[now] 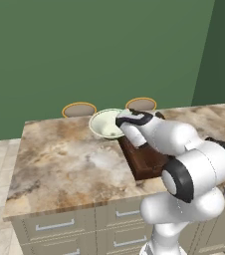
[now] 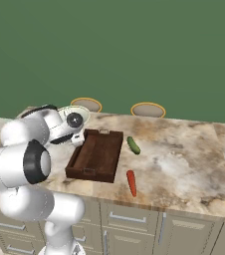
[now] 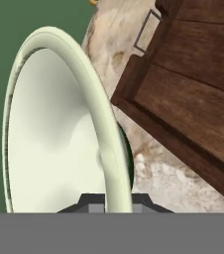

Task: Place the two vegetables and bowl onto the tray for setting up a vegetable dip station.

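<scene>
The pale cream-green bowl [image 1: 103, 125] [image 2: 82, 112] is tipped only slightly just off the far left corner of the dark brown tray [image 1: 145, 163] [image 2: 96, 155]. My gripper [image 1: 119, 122] [image 3: 118, 201] is shut on the bowl's rim, which runs straight between the fingertips in the hand view. There the bowl [image 3: 49, 134] fills the left and the tray [image 3: 193, 99] lies to the right. The green cucumber [image 2: 133, 145] lies on the counter right of the tray. The orange carrot [image 2: 131, 183] lies nearer the front edge.
Two yellow-rimmed stool seats [image 1: 79, 109] [image 1: 141, 103] stand behind the marbled counter [image 1: 59, 159], against a green wall. Drawers run under the counter's front edge. My arm reaches over the tray's near end.
</scene>
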Controlling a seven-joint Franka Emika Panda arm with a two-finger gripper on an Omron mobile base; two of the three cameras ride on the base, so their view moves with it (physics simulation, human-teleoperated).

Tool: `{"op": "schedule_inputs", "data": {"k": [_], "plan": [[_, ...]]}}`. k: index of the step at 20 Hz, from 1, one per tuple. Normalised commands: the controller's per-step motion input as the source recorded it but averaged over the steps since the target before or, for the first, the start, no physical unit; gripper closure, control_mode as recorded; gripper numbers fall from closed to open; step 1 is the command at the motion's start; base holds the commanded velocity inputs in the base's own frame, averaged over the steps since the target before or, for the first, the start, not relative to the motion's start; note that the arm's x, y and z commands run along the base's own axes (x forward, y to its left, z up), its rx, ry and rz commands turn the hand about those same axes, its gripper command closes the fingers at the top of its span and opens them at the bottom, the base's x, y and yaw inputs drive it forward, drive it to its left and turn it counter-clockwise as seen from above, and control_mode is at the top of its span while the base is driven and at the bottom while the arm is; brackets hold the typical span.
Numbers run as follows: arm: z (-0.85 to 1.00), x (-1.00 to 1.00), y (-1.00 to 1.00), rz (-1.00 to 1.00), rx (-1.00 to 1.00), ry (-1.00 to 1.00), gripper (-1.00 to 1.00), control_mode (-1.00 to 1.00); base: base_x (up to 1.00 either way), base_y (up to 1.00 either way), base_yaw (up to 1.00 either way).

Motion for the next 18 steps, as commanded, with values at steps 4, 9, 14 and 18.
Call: {"op": "schedule_inputs", "data": {"k": [4, 9, 14, 18], "plan": [[0.22, -0.06, -0.32, 0.00, 0.04, 0.08, 1.00, -1.00, 0.00, 0.00, 0.00], [0.00, -0.01, -0.44, 0.00, 0.04, 0.01, 1.00, -1.00, 0.00, 0.00, 0.00], [0.00, -0.03, -0.57, 0.00, 0.10, 0.00, 1.00, -1.00, 0.00, 0.00, 0.00], [0.00, 0.00, -0.51, 0.00, 0.12, 0.00, 1.00, -1.00, 0.00, 0.00, 0.00]]}}
